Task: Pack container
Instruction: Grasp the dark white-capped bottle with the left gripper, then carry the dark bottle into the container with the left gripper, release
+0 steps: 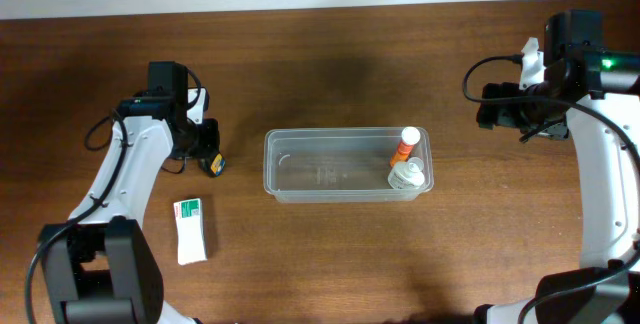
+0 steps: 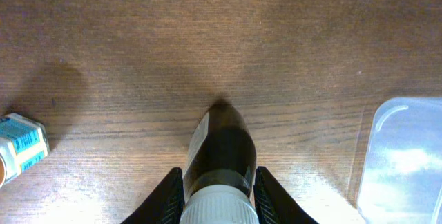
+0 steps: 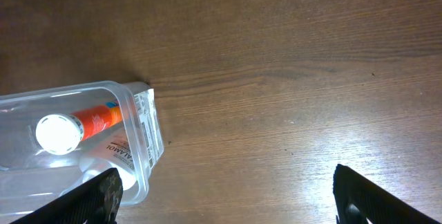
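Gripping a dark bottle (image 2: 221, 156), the left fingers (image 2: 166, 198) must next lift it into the container (image 1: 300, 133). The right fingers (image 3: 373, 198) are wide open and empty.

**A:** What colour is the bench (image 1: 330, 264)?

**B:** Dark brown, with fine wood grain running from 9 to 3 o'clock.

**A:** And the container (image 1: 345, 132)?

**B:** Clear and colourless. At its 3 o'clock end the orange bottle (image 1: 403, 149) has a white cap and white lettering. The white bottle (image 1: 407, 175), at that one's 6 o'clock, has black print on its label.

**A:** The box (image 1: 190, 229) at the container's 8 o'clock?

**B:** White, with a green band at its 12 o'clock end. The left wrist view shows blue stripes on another item.

**A:** The claws?

**B:** The left claw (image 2: 218, 171) and right claw (image 3: 226, 172) both have black fingers. The dark bottle (image 2: 219, 148) is near-black, with a greyish-white cap and a pale label strip.
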`<state>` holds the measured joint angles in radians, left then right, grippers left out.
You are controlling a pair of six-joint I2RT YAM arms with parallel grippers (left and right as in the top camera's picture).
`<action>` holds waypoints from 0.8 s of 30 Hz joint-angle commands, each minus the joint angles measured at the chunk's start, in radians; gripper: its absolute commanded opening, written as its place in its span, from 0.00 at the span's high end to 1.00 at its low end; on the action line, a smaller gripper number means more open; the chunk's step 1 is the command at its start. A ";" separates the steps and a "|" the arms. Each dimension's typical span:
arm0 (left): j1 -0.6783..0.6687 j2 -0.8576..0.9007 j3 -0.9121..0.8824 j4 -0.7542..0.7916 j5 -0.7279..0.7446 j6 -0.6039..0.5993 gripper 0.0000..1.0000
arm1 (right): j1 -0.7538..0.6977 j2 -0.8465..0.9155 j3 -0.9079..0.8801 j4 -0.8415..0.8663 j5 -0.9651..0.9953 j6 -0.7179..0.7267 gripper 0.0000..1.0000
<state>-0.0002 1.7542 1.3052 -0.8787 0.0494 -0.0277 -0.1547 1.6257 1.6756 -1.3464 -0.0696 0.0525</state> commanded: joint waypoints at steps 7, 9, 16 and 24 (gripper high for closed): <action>-0.106 -0.137 0.229 -0.143 0.011 -0.006 0.98 | -0.003 0.002 -0.004 0.000 -0.005 0.007 0.10; -0.164 -0.174 0.269 -0.156 0.011 -0.020 0.98 | -0.003 0.002 -0.004 0.000 -0.005 0.007 0.11; -0.435 -0.217 0.285 -0.115 0.011 -0.132 0.98 | -0.003 0.002 -0.004 0.000 -0.005 0.007 0.10; -0.642 -0.074 0.285 -0.041 -0.012 -0.275 0.99 | -0.003 0.002 -0.004 -0.001 -0.005 0.007 0.11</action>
<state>-0.5999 1.6161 1.5887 -0.9398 0.0532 -0.2096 -0.1547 1.6257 1.6756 -1.3464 -0.0696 0.0528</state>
